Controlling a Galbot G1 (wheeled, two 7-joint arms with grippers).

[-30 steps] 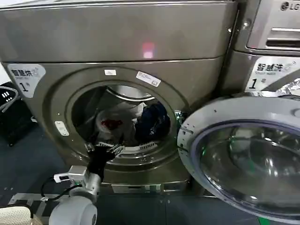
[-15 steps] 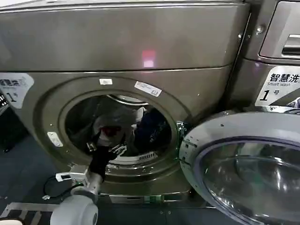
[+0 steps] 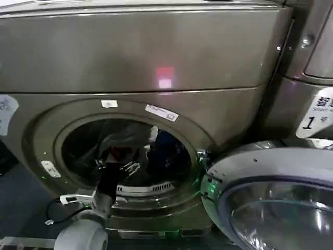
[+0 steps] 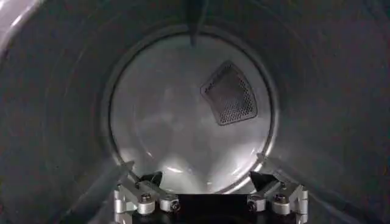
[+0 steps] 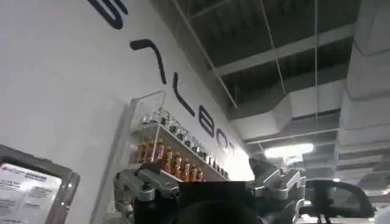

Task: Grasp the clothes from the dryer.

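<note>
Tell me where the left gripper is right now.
In the head view the left gripper is at the dryer's round port, low on its left side, just in front of the clothes inside the drum.

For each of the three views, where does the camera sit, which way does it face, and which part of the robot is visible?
Head view: on the robot's head, looking forward and down at the dryer, the clothes and the left gripper at its port.
Left wrist view: on the left arm, facing into the drum; the open left gripper shows.
Right wrist view: on the right arm, facing up at a wall and ceiling; the right gripper shows.
Shared: head and left wrist views both show the dryer and left gripper.
</note>
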